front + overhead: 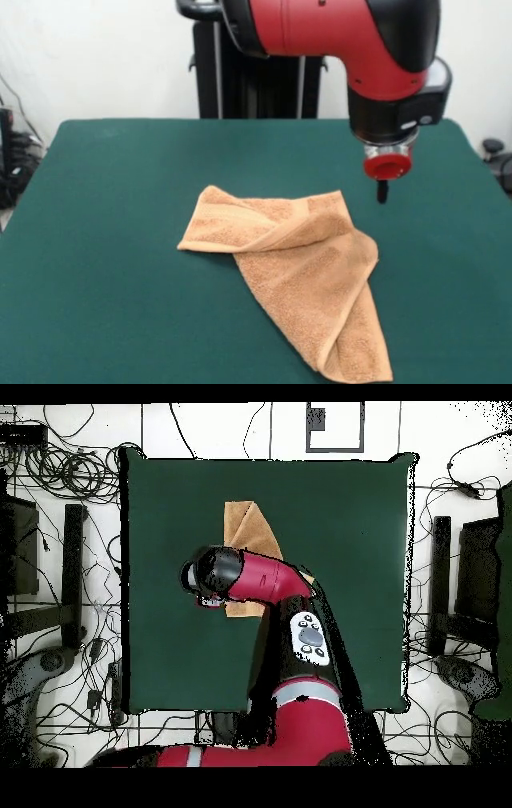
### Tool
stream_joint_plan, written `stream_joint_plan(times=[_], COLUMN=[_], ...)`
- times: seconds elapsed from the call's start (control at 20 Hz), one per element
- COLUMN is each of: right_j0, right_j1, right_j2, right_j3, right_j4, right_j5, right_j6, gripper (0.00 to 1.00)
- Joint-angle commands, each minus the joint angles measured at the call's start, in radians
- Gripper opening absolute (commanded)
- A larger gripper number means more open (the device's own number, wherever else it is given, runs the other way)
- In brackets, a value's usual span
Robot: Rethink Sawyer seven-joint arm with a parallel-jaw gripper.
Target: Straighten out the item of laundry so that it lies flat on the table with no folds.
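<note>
The light orange-tan terry-cloth towel (pixel 296 268) lies near the middle of the dark green felt-topped surface (pixel 104 200), folded over itself into a rough triangle: one band-edged layer runs across the far side, and a long flap trails from it toward the camera's edge of the surface, ending in a narrow doubled tip. Its long axis in the front view therefore runs from the upper left corner down to the lower right tip. The red and black arm's gripper (pixel 382 190) hangs just off the towel's far right corner, about a hand's width above the green felt and not touching the cloth; only a single dark tip shows under the red collar, so whether it stands wide or narrow I cannot tell. In the front view the towel lies to the left of and nearer the camera than the gripper (the overhead view, turned half round, hides most of this under the arm and shows mostly the cloth's near flap). The coming move likely calls for a short shift onto that nearest folded corner, then a pull away from the fold to open the layers.
</note>
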Motion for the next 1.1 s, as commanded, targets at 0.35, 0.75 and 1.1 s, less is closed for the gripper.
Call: stream_joint_plan(times=[0.35,0.75,1.1], right_j0=[0.163,0.239,0.264], right_j1=[0.080,0.132,0.148], right_j2=[-0.155,-0.258,-0.315], right_j3=[-0.064,-0.105,-0.109], right_j4=[0.061,0.101,0.131], right_j5=[0.076,0.003,-0.018], right_j6=[0.307,0.352,0.324], gripper=[1.00,1.00,1.00])
